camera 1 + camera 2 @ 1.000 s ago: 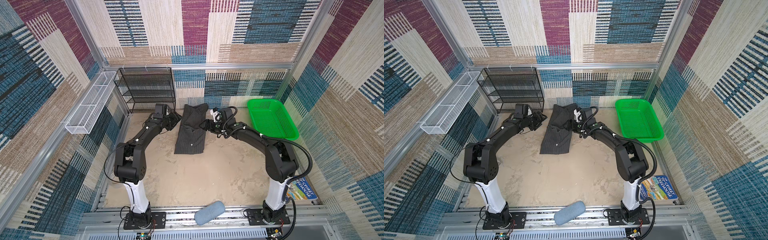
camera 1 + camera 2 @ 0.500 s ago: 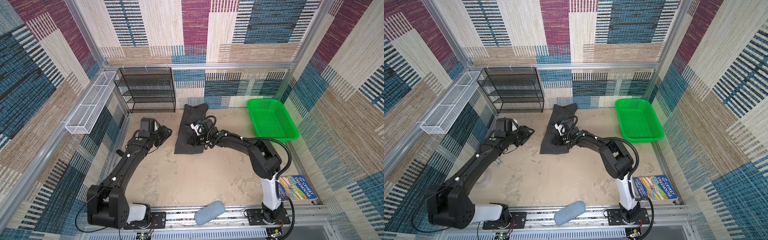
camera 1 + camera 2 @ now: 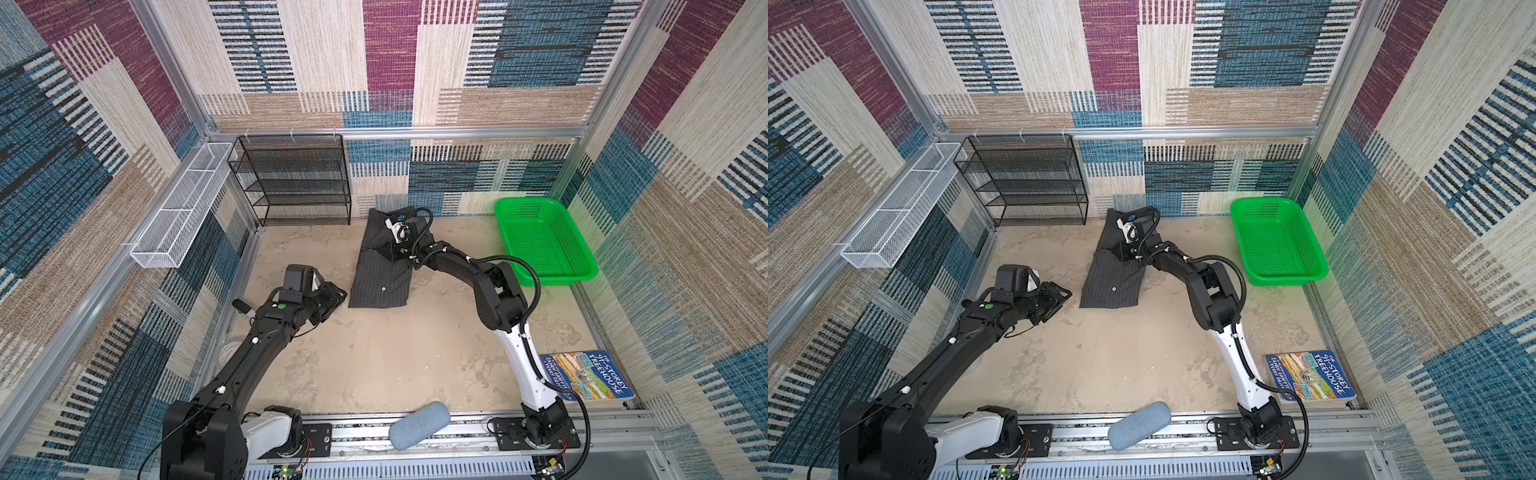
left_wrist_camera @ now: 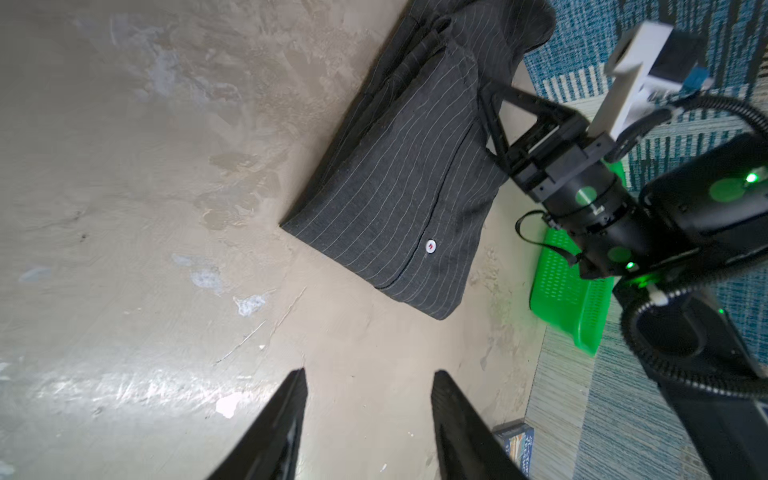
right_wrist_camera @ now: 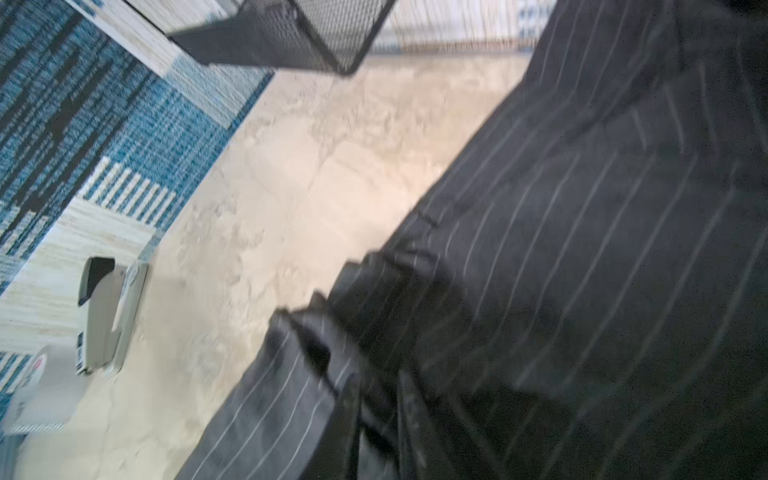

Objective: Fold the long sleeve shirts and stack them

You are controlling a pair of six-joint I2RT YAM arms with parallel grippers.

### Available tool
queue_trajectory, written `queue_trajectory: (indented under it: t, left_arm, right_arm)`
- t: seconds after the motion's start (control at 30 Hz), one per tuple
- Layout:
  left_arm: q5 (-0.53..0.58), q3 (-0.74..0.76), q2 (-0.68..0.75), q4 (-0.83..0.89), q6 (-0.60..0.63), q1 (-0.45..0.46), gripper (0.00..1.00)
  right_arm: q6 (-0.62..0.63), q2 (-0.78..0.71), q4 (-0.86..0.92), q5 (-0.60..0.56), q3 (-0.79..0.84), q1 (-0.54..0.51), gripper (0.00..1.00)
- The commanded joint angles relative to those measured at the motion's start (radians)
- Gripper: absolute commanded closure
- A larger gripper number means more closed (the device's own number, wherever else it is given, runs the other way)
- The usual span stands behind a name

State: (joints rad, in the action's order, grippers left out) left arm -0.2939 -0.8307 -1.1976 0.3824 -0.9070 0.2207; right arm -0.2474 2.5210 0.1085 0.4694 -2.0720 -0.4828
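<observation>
The shirt is matt woven cloth, finely pinstriped, with a smooth pale button. The surface looks like rough, mottled plaster, faintly shiny in patches. The basket is glossy perforated green plastic, the rack matt black metal mesh, the book glossy-covered paper.

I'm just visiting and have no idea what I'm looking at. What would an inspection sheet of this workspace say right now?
Surface: beige table, stained and scuffed.
Job's things: one dark pinstriped shirt, folded, at the table's far side; no second shirt seen.
Clutter: green basket, book, blue-grey pouch on the front rail, black mesh shelf, white wire basket.
Grippers: left gripper open and empty, apart from the shirt; right gripper down on the shirt, grip unclear.
Cables: black cable looping along the right arm.
Surroundings: patterned woven walls, metal frame.
</observation>
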Motion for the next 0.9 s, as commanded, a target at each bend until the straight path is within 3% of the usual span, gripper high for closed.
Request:
queue_trajectory:
  t: [0.0,0.13,0.5,0.7,0.87]
  left_arm:
    - [0.003,-0.001,-0.035,-0.068,-0.036,0.049,0.49]
    - [0.022,-0.038,-0.129,-0.164,-0.069,0.144,0.49]
    - [0.002,-0.256,-0.583,-0.494,-0.163,0.265,0.60]
    - [0.033,-0.278,-0.736,-0.549,-0.189,0.285,0.64]
    - [0.030,-0.206,-0.726,-0.482,-0.135,0.282,0.64]
  right_arm:
    - [0.039,0.093,0.040,0.008,-0.171,0.016,0.81]
    - [0.055,0.115,0.160,-0.022,-0.326,0.019,0.82]
    - [0.097,-0.373,0.054,-0.162,0.296,0.027,0.78]
    - [0.075,-0.467,0.045,-0.189,0.428,0.038,0.78]
    - [0.051,-0.472,0.034,-0.175,0.453,0.039,0.78]
